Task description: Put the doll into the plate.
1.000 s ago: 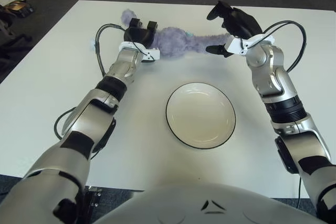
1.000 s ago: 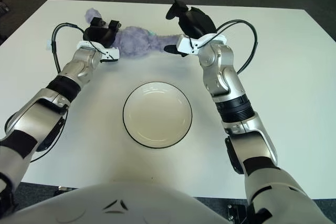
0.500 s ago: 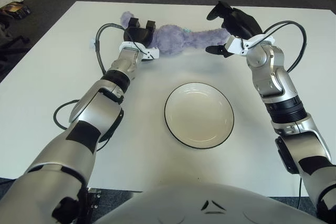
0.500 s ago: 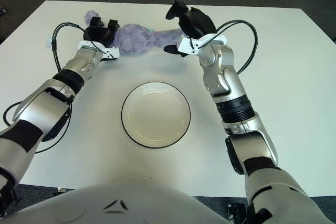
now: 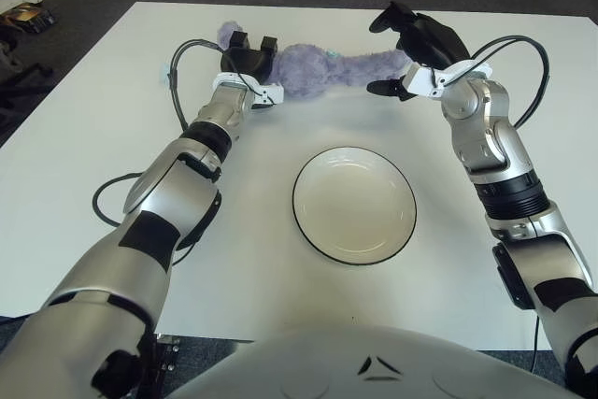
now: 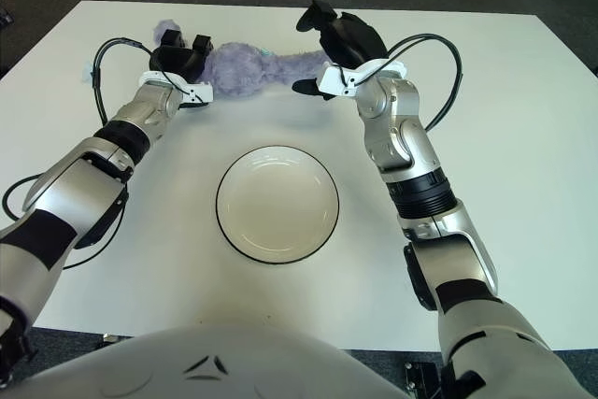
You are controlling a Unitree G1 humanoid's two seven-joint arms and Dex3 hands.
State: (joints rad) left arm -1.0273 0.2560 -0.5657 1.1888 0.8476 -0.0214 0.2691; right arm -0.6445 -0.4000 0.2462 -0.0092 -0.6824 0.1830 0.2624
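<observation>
While both hands were at it, not yet gripping, left hand (image 5: 250,61) and right hand (image 5: 418,42), the doll (image 5: 329,69) lay near the worktop's far edge; the plate (image 5: 354,204) sat empty.

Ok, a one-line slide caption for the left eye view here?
Left hand and right hand at either end of the purple plush doll, empty plate nearer on the white table.

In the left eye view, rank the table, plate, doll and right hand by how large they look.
1. Table, largest.
2. Plate.
3. Doll, long but narrow, partly hidden by the left hand and so only roughly judged.
4. Right hand, smallest; it sits farther from the camera than the plate.
</observation>
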